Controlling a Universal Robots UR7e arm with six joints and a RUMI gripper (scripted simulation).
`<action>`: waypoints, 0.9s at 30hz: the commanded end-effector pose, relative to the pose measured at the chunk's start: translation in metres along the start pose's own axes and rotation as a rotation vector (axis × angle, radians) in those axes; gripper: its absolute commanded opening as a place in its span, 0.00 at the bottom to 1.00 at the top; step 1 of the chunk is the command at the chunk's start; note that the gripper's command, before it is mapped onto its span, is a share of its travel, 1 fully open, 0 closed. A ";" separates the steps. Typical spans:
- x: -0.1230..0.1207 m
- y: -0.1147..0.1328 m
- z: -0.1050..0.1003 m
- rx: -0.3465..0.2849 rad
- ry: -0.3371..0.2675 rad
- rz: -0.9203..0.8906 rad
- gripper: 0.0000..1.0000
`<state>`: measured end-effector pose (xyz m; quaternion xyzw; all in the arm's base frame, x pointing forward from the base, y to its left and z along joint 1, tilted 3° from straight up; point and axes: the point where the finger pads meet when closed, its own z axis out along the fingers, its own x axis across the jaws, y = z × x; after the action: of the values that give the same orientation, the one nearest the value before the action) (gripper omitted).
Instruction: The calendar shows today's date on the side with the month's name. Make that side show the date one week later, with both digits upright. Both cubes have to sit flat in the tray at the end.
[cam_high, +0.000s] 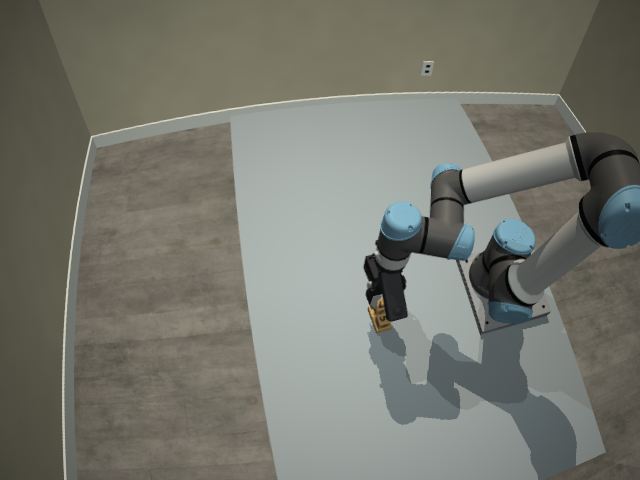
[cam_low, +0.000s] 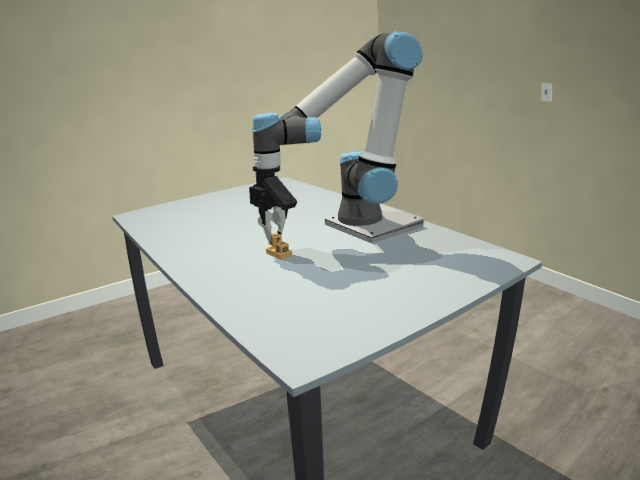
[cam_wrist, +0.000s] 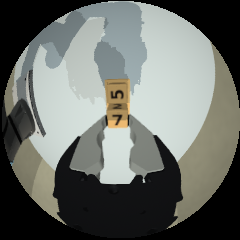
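Observation:
A small wooden calendar tray (cam_low: 278, 254) stands on the grey table near the arm's base; it also shows in the overhead view (cam_high: 380, 319). My gripper (cam_wrist: 117, 115) points straight down over it and is shut on a wooden cube (cam_wrist: 118, 118) whose top face reads 7. From the side, this cube (cam_low: 277, 239) sits slightly higher than the tray. A second cube (cam_wrist: 117, 93) with 5 on top sits in the tray just beyond the held one. The month side of the tray is too small to read in any view.
The arm's base plate (cam_low: 374, 225) is bolted to the table to the right of the tray. The arm's shadow falls across the table in front of the base. The table edges are far from the tray.

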<state>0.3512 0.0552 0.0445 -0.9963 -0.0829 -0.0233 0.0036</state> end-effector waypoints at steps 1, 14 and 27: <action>0.001 0.001 -0.039 -0.001 0.004 0.001 0.10; 0.001 0.001 -0.082 -0.001 0.004 0.001 0.10; 0.001 0.001 -0.083 0.000 0.002 0.003 0.10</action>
<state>0.3476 0.0542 0.1244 -0.9963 -0.0827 -0.0232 0.0035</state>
